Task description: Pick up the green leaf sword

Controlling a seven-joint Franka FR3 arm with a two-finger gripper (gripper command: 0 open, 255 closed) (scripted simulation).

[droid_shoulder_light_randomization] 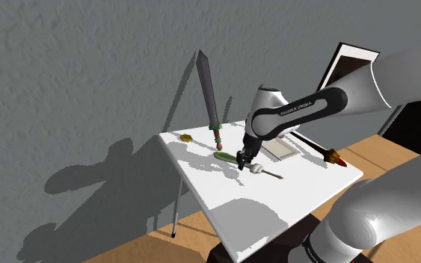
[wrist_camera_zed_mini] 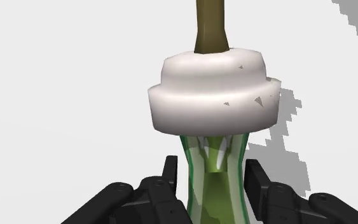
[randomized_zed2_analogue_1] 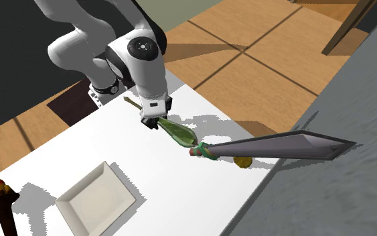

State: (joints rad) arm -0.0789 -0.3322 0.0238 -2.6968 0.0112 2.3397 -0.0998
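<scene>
A white table (droid_shoulder_light_randomization: 231, 205) holds the green leaf sword (droid_shoulder_light_randomization: 226, 156), which lies flat near the table's middle. In the wrist view its green blade (wrist_camera_zed_mini: 214, 188) meets a white guard (wrist_camera_zed_mini: 212, 89) and a brown handle (wrist_camera_zed_mini: 211, 25). The black gripper (droid_shoulder_light_randomization: 244, 161) is lowered over the blade, released, with one finger on each side and narrow gaps showing. In the shoulder view, a grey sword (droid_shoulder_light_randomization: 209, 93) leans on the wall at the gripper's 11 o'clock, a gold coin (droid_shoulder_light_randomization: 187, 138) lies at 10 o'clock, and a white plate (droid_shoulder_light_randomization: 280, 146) sits at 2 o'clock.
</scene>
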